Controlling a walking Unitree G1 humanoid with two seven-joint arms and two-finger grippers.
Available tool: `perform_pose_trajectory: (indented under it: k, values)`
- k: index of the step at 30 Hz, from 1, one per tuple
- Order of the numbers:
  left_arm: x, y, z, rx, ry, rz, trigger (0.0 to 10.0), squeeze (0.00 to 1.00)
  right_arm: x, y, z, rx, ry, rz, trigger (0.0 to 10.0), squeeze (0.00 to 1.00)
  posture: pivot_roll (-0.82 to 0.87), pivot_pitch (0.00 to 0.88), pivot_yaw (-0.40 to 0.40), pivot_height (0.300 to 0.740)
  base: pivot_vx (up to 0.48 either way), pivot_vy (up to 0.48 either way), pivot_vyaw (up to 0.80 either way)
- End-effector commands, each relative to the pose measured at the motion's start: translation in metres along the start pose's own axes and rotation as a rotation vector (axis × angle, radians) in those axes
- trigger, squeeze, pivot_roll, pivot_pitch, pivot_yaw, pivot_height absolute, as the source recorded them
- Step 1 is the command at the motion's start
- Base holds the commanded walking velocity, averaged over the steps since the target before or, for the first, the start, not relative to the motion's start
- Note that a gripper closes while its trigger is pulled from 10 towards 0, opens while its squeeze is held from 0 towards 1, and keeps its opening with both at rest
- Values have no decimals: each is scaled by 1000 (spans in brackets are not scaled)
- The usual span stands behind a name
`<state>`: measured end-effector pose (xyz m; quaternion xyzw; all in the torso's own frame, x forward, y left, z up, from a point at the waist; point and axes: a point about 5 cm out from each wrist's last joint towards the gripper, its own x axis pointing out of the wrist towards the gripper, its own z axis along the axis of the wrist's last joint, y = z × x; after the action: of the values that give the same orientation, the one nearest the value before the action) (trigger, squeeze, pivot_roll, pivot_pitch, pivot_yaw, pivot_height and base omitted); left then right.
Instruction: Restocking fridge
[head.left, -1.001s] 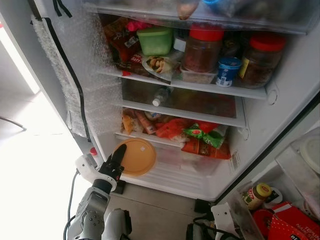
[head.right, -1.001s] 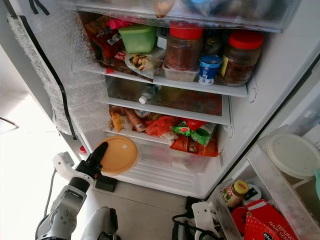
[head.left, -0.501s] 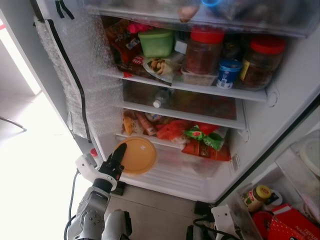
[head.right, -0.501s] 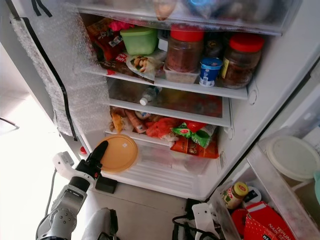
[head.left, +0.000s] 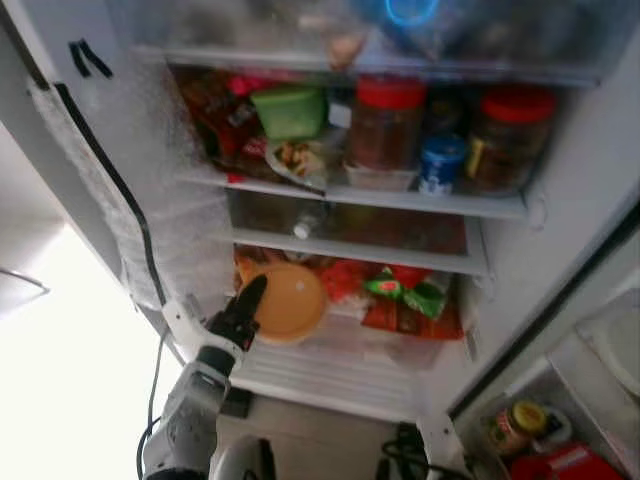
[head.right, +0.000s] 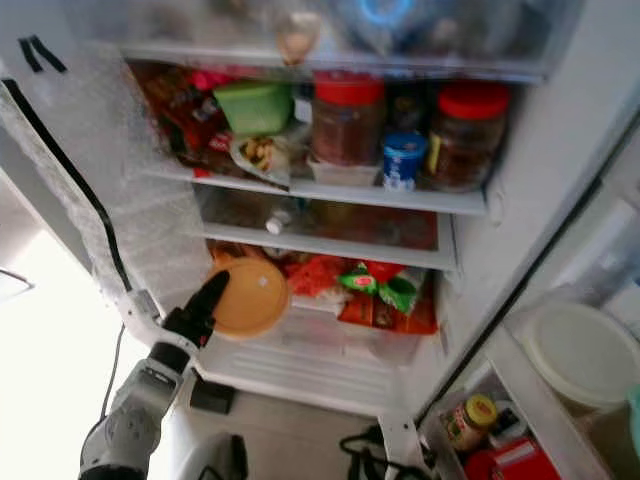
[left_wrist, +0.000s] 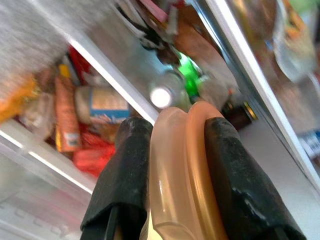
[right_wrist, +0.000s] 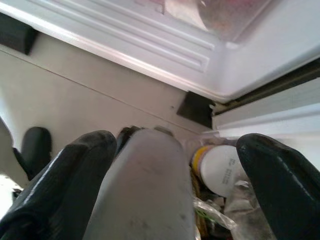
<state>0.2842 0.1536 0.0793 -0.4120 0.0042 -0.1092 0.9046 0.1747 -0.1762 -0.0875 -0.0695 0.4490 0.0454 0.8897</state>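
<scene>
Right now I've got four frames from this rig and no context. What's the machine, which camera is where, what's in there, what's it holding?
It is a humanoid robot with two silver arms, each ending in a gripper of two black fingers, standing before an open fridge.

Two pictures come from a stereo camera on its head, looking down into the fridge. The other two come from cameras on the wrists, each looking along its own gripper's fingers.

The left gripper is shut on a shallow round orange container with its lid on, held edge-on between the fingers in the left wrist view and raised in front of the lower shelf.

The right gripper is open, low near the floor by the fridge's base.

On the shelves: a green container, two red-lidded jars, a small blue tub, a bottle lying down, and snack packets. The head views are blurred, so labels cannot be read.
</scene>
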Motion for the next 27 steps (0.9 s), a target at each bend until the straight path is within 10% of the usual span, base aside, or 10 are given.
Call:
perform_pose_trajectory:
  k: [1, 27]
  values:
    - [-4, 3, -1, -8, -4, 13, 10000, 0, -4, 2, -19, 4, 74, 5, 10000, 0, 1, 93, -4, 622, 296, 0, 0]
    - [3, -3, -8, -20, 63, -52, 10000, 0, -3, 6, -17, 7, 71, 13, 10000, 0, 1, 88, -3, 622, 294, 0, 0]
